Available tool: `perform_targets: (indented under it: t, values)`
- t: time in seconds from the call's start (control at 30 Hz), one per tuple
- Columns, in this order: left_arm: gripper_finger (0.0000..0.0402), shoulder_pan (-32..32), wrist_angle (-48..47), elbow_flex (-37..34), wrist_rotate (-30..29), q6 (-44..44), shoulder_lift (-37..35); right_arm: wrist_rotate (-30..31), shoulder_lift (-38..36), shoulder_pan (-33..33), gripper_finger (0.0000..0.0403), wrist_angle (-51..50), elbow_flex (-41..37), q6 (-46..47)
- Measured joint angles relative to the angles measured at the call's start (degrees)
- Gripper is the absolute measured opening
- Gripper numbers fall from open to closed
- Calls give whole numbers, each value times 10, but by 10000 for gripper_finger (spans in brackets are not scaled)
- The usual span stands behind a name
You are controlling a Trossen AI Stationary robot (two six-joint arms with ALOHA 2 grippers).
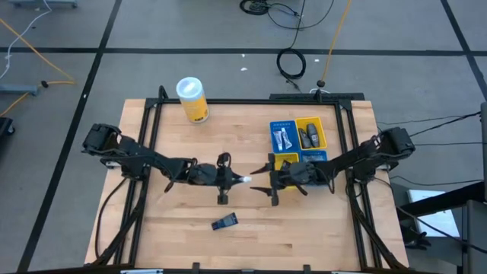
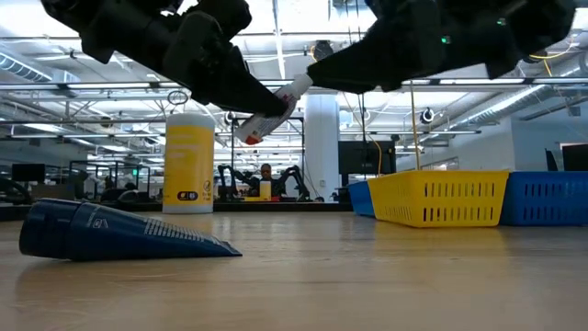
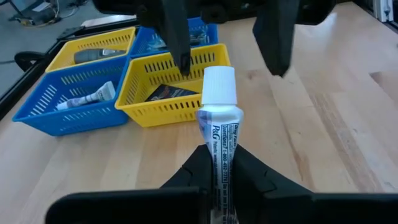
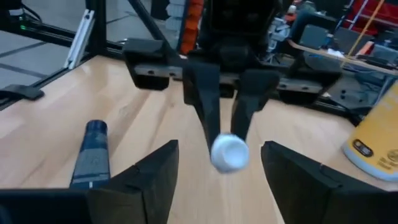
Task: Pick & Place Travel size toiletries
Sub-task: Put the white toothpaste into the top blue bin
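Observation:
My left gripper is above the table's middle, shut on a thin white tube with blue print and a white cap. The cap points toward my right gripper, which faces it, open. Its fingers stand on either side of the cap without touching it. A small dark blue tube lies flat on the table nearer the near edge, also seen in the low view. More toiletries lie in the tray's compartments. My left gripper pinches the white tube between its two fingers on the printed body, behind the cap. The fingers come slanting down from the table's left and cross the tube. The tube is lifted clear of the table, its cap end sticking out past the fingertips toward the table's right.
The blue-and-yellow four-compartment tray sits at the far right of the table, just beyond my right arm. A tall yellow canister with a white lid stands at the far left edge. Bare wood lies along the near edge around the dark tube.

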Motion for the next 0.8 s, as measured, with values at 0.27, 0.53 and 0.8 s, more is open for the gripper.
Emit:
perform_targets:
  t: [0.27,0.53,0.8]
  values:
    - [23,0,1,0,0,-4,0,-58,14,-29,182,-30,32,12]
    - [36,0,3,0,0,-8,0,-54,14,-32,69,-32,32,14]
    - [57,-1,14,0,0,-18,1,-16,10,-31,44,-61,33,14]
